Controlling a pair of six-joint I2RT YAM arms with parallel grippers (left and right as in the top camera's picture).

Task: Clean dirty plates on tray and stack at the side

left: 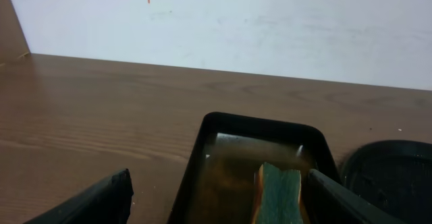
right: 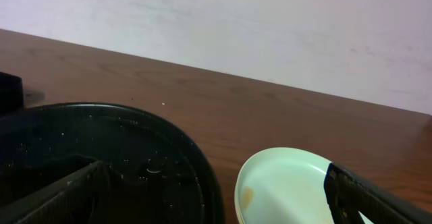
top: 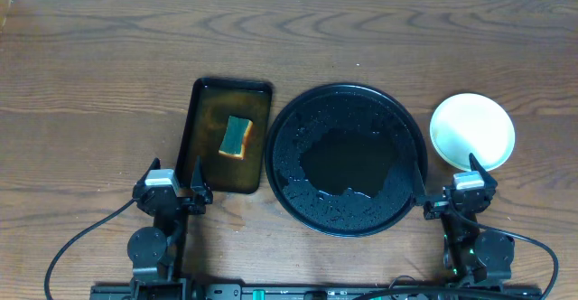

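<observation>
The large round black tray point(top: 298, 119) lies at the table's middle, wet with droplets and a puddle, with no plates on it; it also shows in the right wrist view point(right: 101, 143). The plates point(top: 471, 130) sit stacked on the table right of the tray, a pale mint one on top point(right: 297, 183) with a small brownish spot. My left gripper point(top: 172, 190) is open and empty near the front edge, at the near left corner of the rectangular tray. My right gripper point(top: 461, 192) is open and empty, just in front of the plate stack.
A rectangular dark brownish tray point(top: 203, 110) holding liquid stands left of the black tray, with a green and yellow sponge point(top: 236, 137) in it; the sponge also shows in the left wrist view point(left: 278, 193). A white wall stands behind the table.
</observation>
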